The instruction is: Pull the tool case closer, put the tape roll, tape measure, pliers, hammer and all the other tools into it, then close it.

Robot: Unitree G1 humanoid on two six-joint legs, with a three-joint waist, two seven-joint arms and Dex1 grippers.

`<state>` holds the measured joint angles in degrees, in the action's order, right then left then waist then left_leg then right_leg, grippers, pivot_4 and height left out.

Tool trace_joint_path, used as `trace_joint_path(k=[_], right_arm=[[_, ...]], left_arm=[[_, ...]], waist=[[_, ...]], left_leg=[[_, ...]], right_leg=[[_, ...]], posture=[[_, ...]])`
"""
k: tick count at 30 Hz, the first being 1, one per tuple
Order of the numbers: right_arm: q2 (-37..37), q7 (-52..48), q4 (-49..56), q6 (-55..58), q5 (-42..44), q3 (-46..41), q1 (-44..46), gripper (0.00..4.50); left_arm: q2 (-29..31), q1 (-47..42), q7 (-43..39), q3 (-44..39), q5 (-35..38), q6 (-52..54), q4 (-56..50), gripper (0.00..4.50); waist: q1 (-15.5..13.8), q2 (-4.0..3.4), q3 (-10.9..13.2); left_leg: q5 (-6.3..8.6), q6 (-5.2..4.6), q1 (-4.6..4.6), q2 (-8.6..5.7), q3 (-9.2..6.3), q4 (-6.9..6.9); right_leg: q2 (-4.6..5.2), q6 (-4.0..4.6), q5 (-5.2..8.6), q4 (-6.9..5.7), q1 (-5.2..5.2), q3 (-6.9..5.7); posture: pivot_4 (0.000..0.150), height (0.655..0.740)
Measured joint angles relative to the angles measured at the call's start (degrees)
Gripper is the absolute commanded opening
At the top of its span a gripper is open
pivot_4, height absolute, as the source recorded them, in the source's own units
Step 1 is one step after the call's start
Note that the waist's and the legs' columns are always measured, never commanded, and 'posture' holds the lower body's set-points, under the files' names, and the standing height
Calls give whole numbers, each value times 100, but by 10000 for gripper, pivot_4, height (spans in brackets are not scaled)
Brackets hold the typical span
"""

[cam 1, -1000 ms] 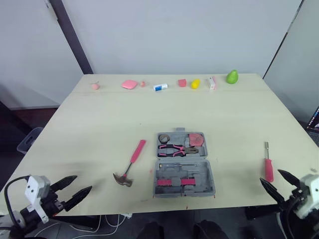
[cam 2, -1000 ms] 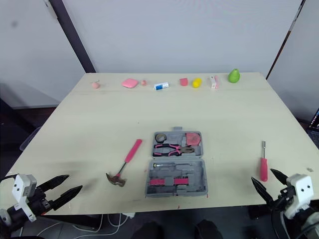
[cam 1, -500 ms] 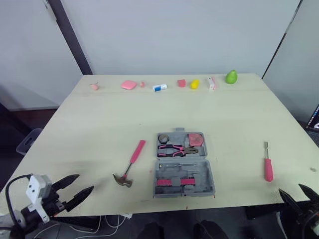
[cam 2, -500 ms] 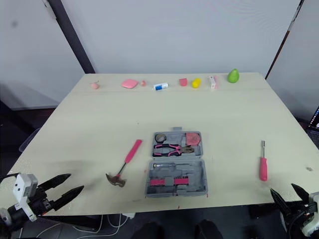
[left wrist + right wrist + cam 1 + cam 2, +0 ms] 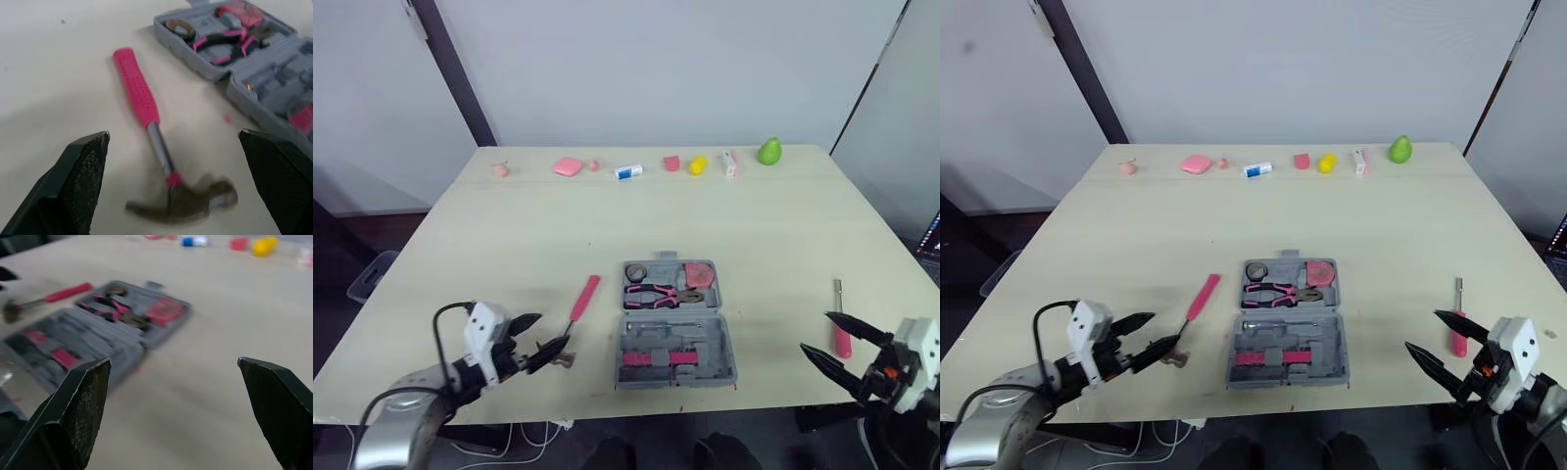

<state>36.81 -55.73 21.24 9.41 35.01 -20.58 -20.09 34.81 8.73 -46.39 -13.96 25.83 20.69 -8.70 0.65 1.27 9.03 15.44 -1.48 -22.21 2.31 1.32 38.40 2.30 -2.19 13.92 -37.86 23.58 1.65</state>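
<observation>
Counter: pale wooden counter (image 5: pixel 509 235) across the middle of the frame.
Left gripper: left gripper (image 5: pixel 555 329) at lower left, jaws spread wide and holding nothing; in the left wrist view the hammer's head lies between its fingers.
Hammer: pink-handled steel hammer (image 5: pixel 582 299) flat on the counter, left of centre, handle slanting to the upper right.
Tool case: grey plastic tool case (image 5: pixel 710 338) lying open at lower centre, just right of the hammer.
Case contents: dark tape roll (image 5: pixel 635 270), pink-gripped pliers (image 5: pixel 661 292) and pink tape measure (image 5: pixel 698 274) sit in its upper half.
Right gripper: right gripper (image 5: pixel 815 332) at lower right, jaws wide and empty.
Screwdriver: pink-handled screwdriver (image 5: pixel 842 340) on the counter at right; one finger crosses in front of it.
</observation>
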Motion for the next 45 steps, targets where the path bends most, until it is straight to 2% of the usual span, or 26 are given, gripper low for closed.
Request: trace_joint_path(k=[3,5,8,9,16,17,19,23,27,36,45], right_arm=[[111,-113,162,73,48,113,94,43715],[228,-264,258,184,85,329,291,43715],[274,-284,279,204,87,438,431,43715],[313,-273,319,265,80,501,582,43715],[342,-209,319,338,16,680,982,43715],[342,-176,319,378,4,701,1056,45000],[343,-153,319,393,-14,729,1092,45000],[342,-160,319,408,-51,767,1141,45000],[342,-247,318,407,-54,872,1211,45000],[499,-911,307,376,33,1107,1493,45000],[467,-1275,140,235,43,1334,1779,45000]], left_arm=[[-89,-44,241,151,-19,237,-232,45000],[-249,-133,882,224,-219,648,-419,45000],[-422,-157,1210,366,-324,888,-550,45000],[-570,-213,1580,510,-453,1127,-616,45000],[-971,-476,2481,737,-798,1754,-652,45000],[-1070,-536,2652,775,-882,1825,-671,39704],[-1111,-570,2796,776,-907,1902,-675,33762],[-1216,-571,3064,771,-1023,2044,-779,18354],[-1466,-541,3326,695,-1029,2173,-921,342],[-2185,177,4043,332,-929,2861,-2054,342],[-2340,252,4251,494,-935,3026,-2254,342]], waist=[[-2,3,-1],[-2,4,0],[-1,4,0],[-6,7,2],[-6,8,2],[-7,9,2],[-10,9,1],[-10,8,1],[-10,9,1],[-4,15,5],[-13,20,8]], left_leg=[[0,0,-1,-7,-4,-1],[0,0,-1,-10,-9,-1],[0,0,1,-10,-8,-1],[0,0,1,-11,-8,0],[0,0,-1,-14,-11,0],[0,0,0,-14,-12,0],[0,0,1,-15,-15,1],[0,0,1,-15,-13,1],[0,0,0,-15,-13,1],[0,0,-1,-15,-15,2],[0,0,-2,-17,-17,3]], right_leg=[[-6,0,0,1,0,-1],[-16,-1,-2,-1,0,-2],[-17,-1,-1,-1,-2,-1],[-17,0,-1,0,-3,-1],[-18,-18,-13,1,-6,-2],[-18,-18,-14,0,-6,-2],[-18,-18,-14,-2,-6,-4],[-17,-18,-14,-1,-6,-2],[-17,-18,-14,0,-6,-2],[-17,-18,-14,2,-7,-2],[-18,-17,-14,2,-7,-5]], posture=[[1500,7400],[1500,7400],[1500,7400],[1500,7400],[1500,7400],[1500,7400],[1500,7400],[1500,7400],[1500,7400],[1500,7400],[1500,7400]])
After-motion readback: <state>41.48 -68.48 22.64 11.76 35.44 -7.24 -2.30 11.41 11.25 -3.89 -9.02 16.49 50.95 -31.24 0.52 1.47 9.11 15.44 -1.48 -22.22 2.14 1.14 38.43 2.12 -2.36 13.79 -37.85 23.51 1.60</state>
